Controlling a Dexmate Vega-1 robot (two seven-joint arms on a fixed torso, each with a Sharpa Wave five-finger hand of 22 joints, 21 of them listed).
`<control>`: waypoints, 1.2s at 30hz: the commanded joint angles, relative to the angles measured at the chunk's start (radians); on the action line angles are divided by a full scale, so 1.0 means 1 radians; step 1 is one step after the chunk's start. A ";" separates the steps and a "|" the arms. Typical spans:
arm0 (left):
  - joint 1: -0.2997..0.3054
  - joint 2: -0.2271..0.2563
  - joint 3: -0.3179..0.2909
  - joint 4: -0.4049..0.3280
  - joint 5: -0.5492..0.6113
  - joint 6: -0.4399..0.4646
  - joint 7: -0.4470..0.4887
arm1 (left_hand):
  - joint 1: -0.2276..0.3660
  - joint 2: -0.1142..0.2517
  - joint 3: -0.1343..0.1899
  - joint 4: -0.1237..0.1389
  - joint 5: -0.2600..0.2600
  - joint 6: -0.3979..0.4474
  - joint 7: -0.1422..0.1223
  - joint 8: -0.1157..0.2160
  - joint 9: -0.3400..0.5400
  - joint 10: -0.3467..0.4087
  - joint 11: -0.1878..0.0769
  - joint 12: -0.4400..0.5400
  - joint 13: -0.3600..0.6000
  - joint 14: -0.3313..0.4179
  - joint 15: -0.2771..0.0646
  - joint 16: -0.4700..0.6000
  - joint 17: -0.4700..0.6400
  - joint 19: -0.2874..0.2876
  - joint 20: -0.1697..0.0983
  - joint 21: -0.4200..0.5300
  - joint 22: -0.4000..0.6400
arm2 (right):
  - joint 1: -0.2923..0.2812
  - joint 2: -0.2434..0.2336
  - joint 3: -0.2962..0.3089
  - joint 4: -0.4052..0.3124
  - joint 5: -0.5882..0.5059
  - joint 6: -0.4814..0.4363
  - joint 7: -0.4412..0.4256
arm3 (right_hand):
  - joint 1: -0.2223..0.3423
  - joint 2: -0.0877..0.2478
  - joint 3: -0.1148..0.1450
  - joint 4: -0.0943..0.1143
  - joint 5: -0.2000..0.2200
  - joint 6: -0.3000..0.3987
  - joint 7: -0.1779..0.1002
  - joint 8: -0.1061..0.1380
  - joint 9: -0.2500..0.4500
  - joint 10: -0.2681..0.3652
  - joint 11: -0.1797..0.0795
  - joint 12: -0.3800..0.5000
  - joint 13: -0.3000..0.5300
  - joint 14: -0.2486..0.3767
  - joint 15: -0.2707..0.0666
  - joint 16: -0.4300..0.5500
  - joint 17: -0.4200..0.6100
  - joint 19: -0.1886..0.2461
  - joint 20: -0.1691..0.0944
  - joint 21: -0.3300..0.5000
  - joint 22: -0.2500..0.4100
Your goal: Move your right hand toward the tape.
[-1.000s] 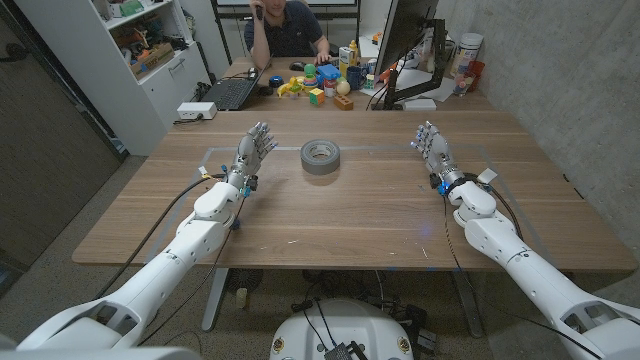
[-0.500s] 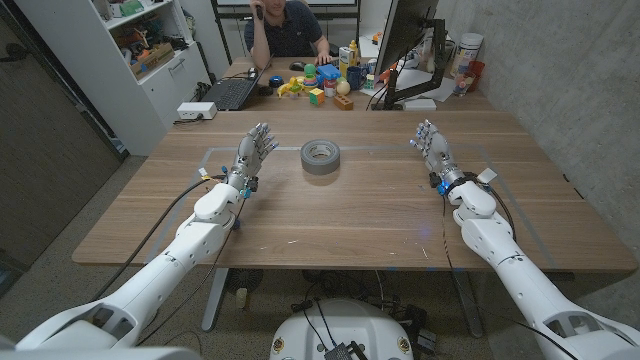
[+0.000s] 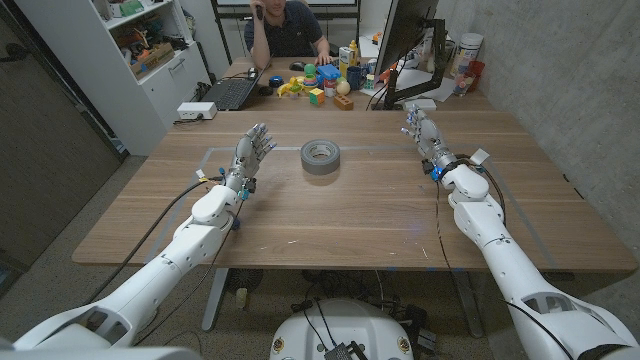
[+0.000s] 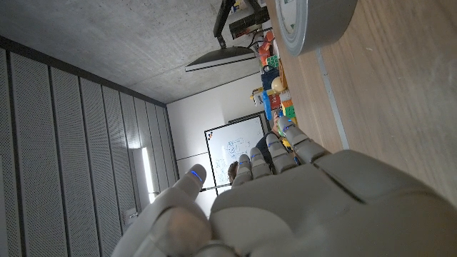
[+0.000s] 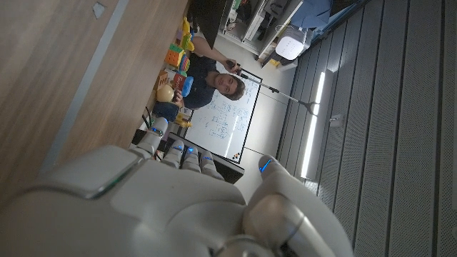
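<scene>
Grey tape [image 3: 320, 156] lies flat on the wooden worktop [image 3: 340, 215], a little left of its middle and toward the far edge. Just to its left the left hand [image 3: 253, 153] holds nothing, its fingers spread and reaching toward the far side; well to its right the right hand [image 3: 424, 136] is likewise empty with fingers apart, at about the same depth as the roll. Beyond the far edge sit a laptop [image 3: 232, 93], bright toys [image 3: 318, 82] and a person [image 3: 286, 28].
</scene>
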 commanded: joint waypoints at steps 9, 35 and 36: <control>0.006 0.019 0.011 -0.001 -0.023 -0.015 0.004 | 0.000 0.101 0.006 -0.002 0.004 0.001 -0.004 0.007 0.003 -0.004 -0.005 0.006 0.005 0.005 -0.041 0.003 0.001 0.013 -0.038 -0.005 0.003 | 0.088 0.079 -0.003 0.007 -0.257 0.009 0.029 | 0.022 -0.048 -0.021 -0.025 -0.007 0.019 -0.019 0.012 0.001 0.002 -0.014 0.008 0.003 -0.040 0.030 -0.009 0.000 -0.053 0.037 -0.020 -0.001; 0.024 0.021 0.010 -0.002 -0.034 -0.034 0.006 | 0.000 0.101 0.006 -0.002 0.004 0.001 -0.004 0.007 0.003 -0.004 -0.003 0.006 0.005 0.004 -0.041 0.003 0.001 0.016 -0.038 -0.014 0.004 | 0.201 0.095 -0.130 -0.062 -0.720 0.039 0.031 | 0.055 -0.106 -0.062 -0.059 -0.009 0.070 -0.057 0.022 0.003 0.015 -0.022 0.010 0.003 0.003 0.056 -0.013 0.000 0.005 0.142 -0.051 -0.002; 0.025 0.022 0.010 -0.002 -0.034 -0.035 0.007 | 0.000 0.101 0.006 -0.002 0.004 0.001 -0.004 0.007 0.003 -0.004 -0.003 0.006 0.005 0.005 -0.041 0.003 0.001 0.016 -0.038 -0.014 0.004 | 0.204 0.096 -0.134 -0.061 -0.735 0.042 0.030 | 0.056 -0.108 -0.063 -0.060 -0.009 0.071 -0.059 0.022 0.003 0.015 -0.023 0.010 0.003 0.004 0.056 -0.014 0.000 0.006 0.142 -0.052 -0.002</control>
